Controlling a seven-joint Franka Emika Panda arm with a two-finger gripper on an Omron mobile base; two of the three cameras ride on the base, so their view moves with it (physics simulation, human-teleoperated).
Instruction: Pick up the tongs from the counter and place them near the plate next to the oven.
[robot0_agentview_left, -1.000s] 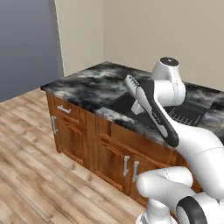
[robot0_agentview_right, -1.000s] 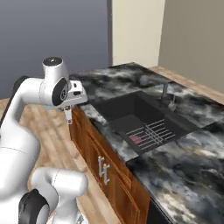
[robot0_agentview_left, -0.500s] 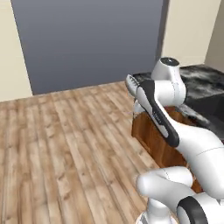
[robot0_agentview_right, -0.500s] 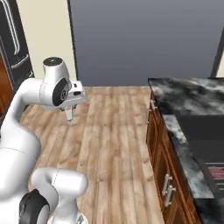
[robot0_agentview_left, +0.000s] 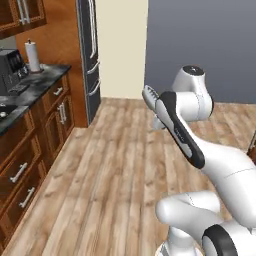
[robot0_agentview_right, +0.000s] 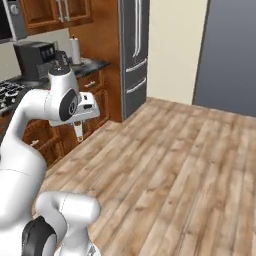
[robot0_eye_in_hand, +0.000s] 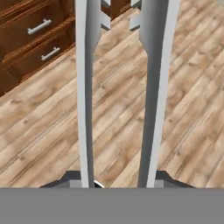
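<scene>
Wooden plank floor (robot0_agentview_left: 115, 165) across most of the left base view, with a grey wall (robot0_agentview_left: 200, 45) at upper right and a cream wall (robot0_agentview_left: 121, 45) beside it. At upper left, a dark refrigerator (robot0_agentview_left: 90, 55) next to brown wooden cabinets (robot0_agentview_left: 30, 145) under the dark marbled counter (robot0_agentview_left: 35, 82). On that counter, a paper towel roll (robot0_agentview_left: 33, 56) and a black coffee machine (robot0_agentview_left: 11, 67). White arm (robot0_agentview_left: 185, 125) bent across the centre right of the frame; held thing hidden behind it here.

In the right base view, same plank floor at centre and right, refrigerator (robot0_agentview_right: 134, 50) at upper centre, counter (robot0_agentview_right: 90, 64) and cabinets at left, black-grated stovetop (robot0_agentview_right: 9, 95) at the left edge. Arm at left of the frame, with the gripper (robot0_agentview_right: 78, 131) pointing down over the floor, well apart from the counter. A slim grey piece, the tongs (robot0_agentview_right: 78, 134), hanging below the hand, too small to make out in detail.

In the hand view, the tongs (robot0_eye_in_hand: 85, 87) as two long silver-grey arms running from bottom to top of the frame, side by side with a gap between. Claw clenched on the tongs at their lower end, fingertips (robot0_eye_in_hand: 70, 179) dark at the bottom edge. Behind, plank floor and cabinet drawers (robot0_eye_in_hand: 39, 39) with metal handles at upper left.
</scene>
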